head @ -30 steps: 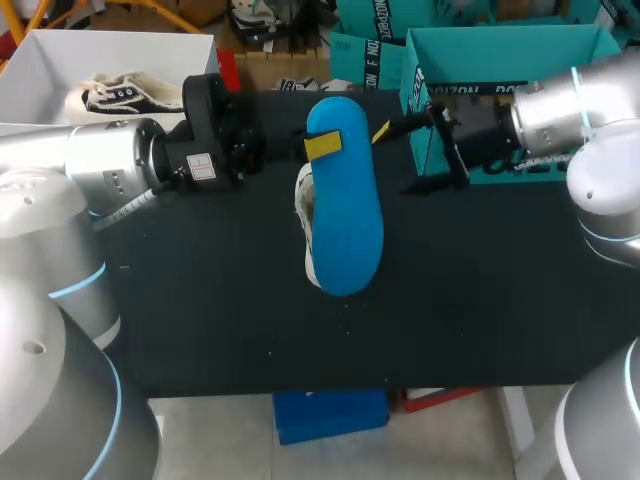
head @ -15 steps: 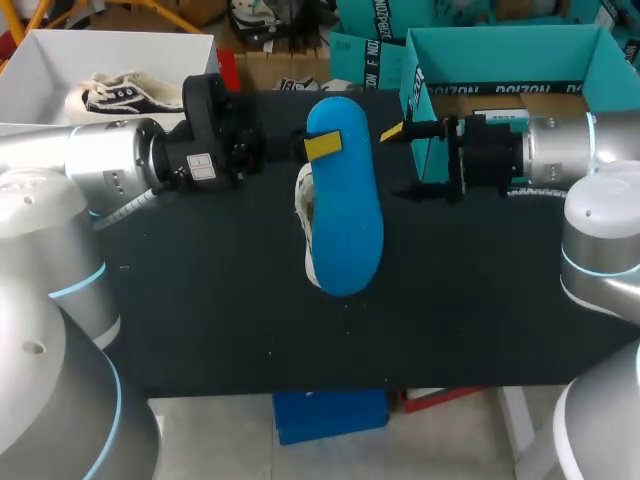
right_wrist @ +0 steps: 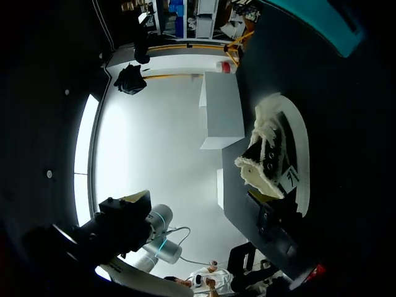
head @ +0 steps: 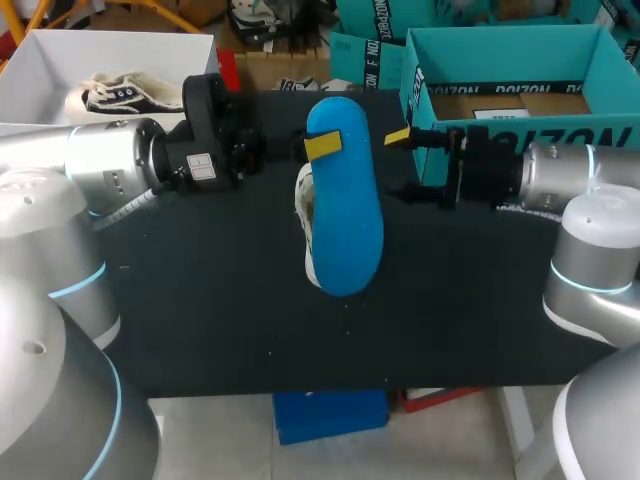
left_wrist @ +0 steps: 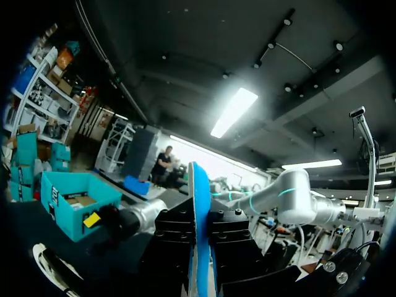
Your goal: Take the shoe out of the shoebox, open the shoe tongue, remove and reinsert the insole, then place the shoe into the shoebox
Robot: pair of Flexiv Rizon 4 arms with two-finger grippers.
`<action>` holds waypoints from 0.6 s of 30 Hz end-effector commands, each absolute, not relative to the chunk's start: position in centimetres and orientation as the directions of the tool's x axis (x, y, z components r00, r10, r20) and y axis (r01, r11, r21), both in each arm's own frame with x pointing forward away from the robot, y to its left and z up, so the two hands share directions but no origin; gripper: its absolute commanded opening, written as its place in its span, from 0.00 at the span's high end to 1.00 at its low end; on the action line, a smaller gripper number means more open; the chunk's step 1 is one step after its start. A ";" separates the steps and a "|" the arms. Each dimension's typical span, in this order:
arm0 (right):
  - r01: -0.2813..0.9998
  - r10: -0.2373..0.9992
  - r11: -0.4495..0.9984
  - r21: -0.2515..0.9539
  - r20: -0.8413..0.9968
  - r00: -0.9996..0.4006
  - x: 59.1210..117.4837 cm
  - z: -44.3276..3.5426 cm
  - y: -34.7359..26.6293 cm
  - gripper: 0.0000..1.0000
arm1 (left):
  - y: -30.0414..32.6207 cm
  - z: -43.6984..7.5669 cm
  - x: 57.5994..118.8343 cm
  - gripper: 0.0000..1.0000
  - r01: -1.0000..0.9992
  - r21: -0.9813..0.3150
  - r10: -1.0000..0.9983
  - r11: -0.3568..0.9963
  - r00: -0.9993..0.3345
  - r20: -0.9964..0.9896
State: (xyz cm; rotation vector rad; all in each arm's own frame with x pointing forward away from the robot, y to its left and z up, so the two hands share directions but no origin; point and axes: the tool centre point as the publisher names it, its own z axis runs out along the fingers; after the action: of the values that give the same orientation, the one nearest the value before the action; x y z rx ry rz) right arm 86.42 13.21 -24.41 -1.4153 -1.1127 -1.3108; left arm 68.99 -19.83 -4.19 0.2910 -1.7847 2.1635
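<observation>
- Shoe (head: 343,210) hangs sole-up over mid table (head: 200,300), near the shoebox (head: 415,90). L gripper (head: 315,147) is clamped on one end, sole edge-on between its fingers.
- R gripper (head: 400,163) is spread wide and empty, just beside the shoe.
- Prob. light, w/ stiff sole and soft upper. You'd best pinch the tongue/collar.
- Only the R wrist view shows the fleecy lining (right_wrist: 263,145). Head view shows just the sole.

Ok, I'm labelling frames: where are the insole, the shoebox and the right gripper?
insole (head: 345,215), head view, middle of its blue face.
shoebox (head: 500,55), head view, teal inner back wall.
right gripper (head: 400,163), head view, midway between its fingertips.
</observation>
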 end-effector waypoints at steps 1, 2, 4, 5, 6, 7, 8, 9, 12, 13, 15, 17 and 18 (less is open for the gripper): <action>0.980 0.011 -0.200 -0.026 1.000 0.029 86.6 -24.8 13.1 0.00 | -20.0 -4.3 68.9 1.00 -0.368 -0.914 0.110 -0.170 -0.929 0.354; 0.981 0.003 -0.193 -0.024 1.000 0.025 86.5 -24.8 13.1 0.00 | -20.0 -4.3 68.9 1.00 -0.368 -0.914 0.110 -0.170 -0.929 0.354; 0.981 0.003 -0.193 -0.024 1.000 0.025 86.5 -24.8 13.1 0.00 | -20.0 -4.3 68.9 1.00 -0.368 -0.914 0.110 -0.170 -0.929 0.354; 0.981 0.003 -0.193 -0.024 1.000 0.025 86.5 -24.8 13.1 0.00 | -20.0 -4.3 68.9 1.00 -0.368 -0.914 0.110 -0.170 -0.929 0.354; 0.981 0.003 -0.193 -0.024 1.000 0.025 86.5 -24.8 13.1 0.00 | -20.0 -4.3 68.9 1.00 -0.368 -0.914 0.110 -0.170 -0.929 0.354; 0.981 0.003 -0.193 -0.024 1.000 0.025 86.5 -24.8 13.1 0.00 | -20.0 -4.3 68.9 1.00 -0.368 -0.914 0.110 -0.170 -0.929 0.354; 0.981 0.003 -0.193 -0.024 1.000 0.025 86.5 -24.8 13.1 0.00 | -20.0 -4.3 68.9 1.00 -0.368 -0.914 0.110 -0.170 -0.929 0.354; 0.981 0.003 -0.193 -0.024 1.000 0.025 86.5 -24.8 13.1 0.00 | -20.0 -4.3 68.9 1.00 -0.368 -0.914 0.110 -0.170 -0.929 0.354; 0.981 0.003 -0.193 -0.024 1.000 0.025 86.5 -24.8 13.1 0.00 | -20.1 -3.9 69.1 1.00 -0.334 -0.924 0.116 -0.184 -0.941 0.317; 0.981 0.003 -0.193 -0.024 1.000 0.025 86.5 -24.8 13.1 0.00 | -20.1 -3.6 69.1 1.00 -0.294 -0.938 0.107 -0.185 -0.954 0.279; 0.981 0.003 -0.193 -0.024 1.000 0.025 86.5 -24.8 13.1 0.00 | -20.1 -3.0 69.3 1.00 -0.201 -0.962 0.102 -0.184 -0.977 0.185; 0.981 0.003 -0.193 -0.024 1.000 0.025 86.5 -24.8 13.1 0.00 | -20.1 -2.4 69.4 1.00 -0.091 -0.982 0.100 -0.168 -0.992 0.075; 0.981 0.003 -0.193 -0.024 1.000 0.025 86.5 -24.8 13.1 0.00 | -20.0 -2.2 69.4 1.00 -0.030 -0.988 0.097 -0.152 -0.995 0.015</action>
State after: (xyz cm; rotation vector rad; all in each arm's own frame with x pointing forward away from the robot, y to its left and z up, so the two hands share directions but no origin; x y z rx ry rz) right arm 86.51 12.91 -24.75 -1.3645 -1.0973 -1.3269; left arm 69.01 -19.98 -2.79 0.0909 -1.8814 2.2876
